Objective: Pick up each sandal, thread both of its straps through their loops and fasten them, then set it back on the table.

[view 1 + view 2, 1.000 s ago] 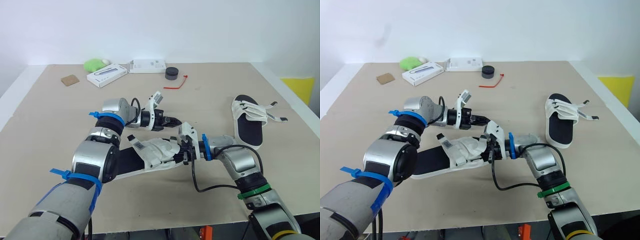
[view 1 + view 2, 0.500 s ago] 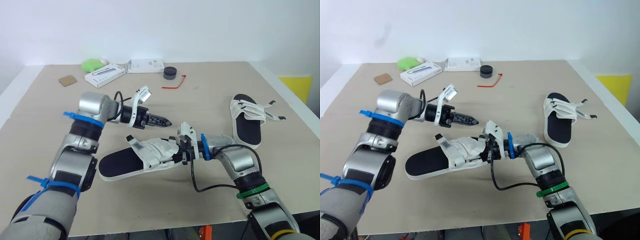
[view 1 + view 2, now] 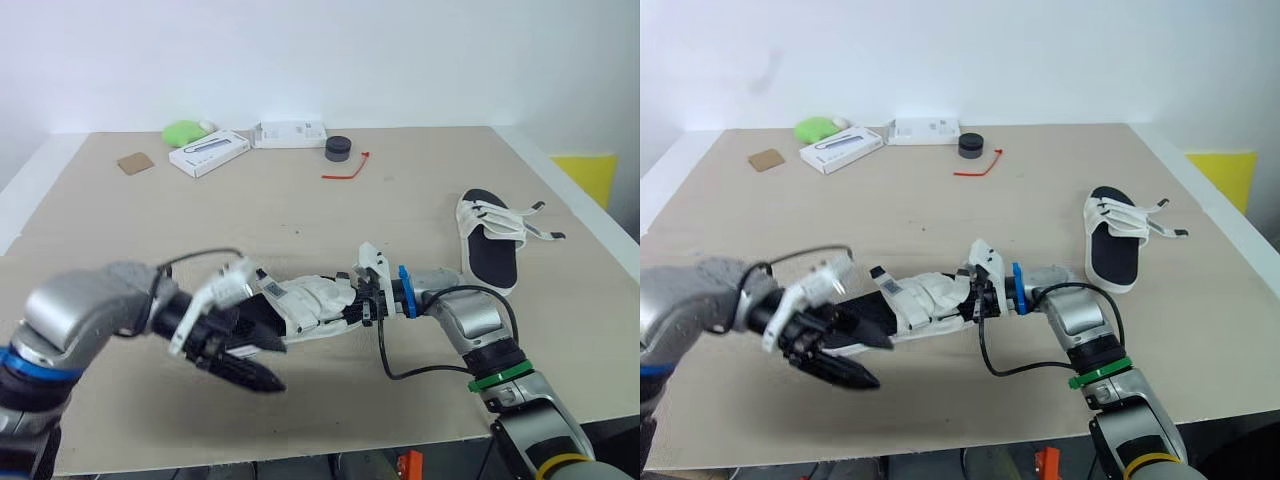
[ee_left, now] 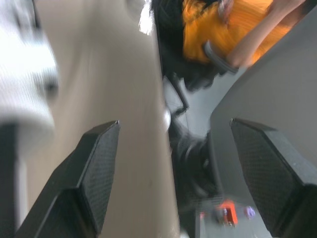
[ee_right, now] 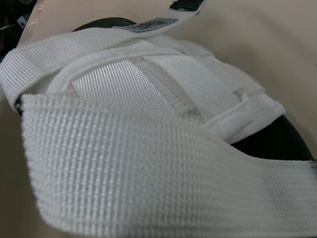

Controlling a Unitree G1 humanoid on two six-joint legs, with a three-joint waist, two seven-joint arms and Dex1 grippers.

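While its fingers stand wide apart with nothing between them, the left gripper (image 3: 258, 376) hangs over the near side of the beige table (image 3: 420, 190), just in front of the heel of the black-soled sandal with white woven straps (image 3: 315, 300). The right gripper (image 3: 372, 300) sits against the strap end; whether it grips cannot be told. The sandal lies mid-table, long axis left to right, toe rightward. Half a second ago the left gripper pointed across beyond the sandal's far side; the sandal has stayed put.
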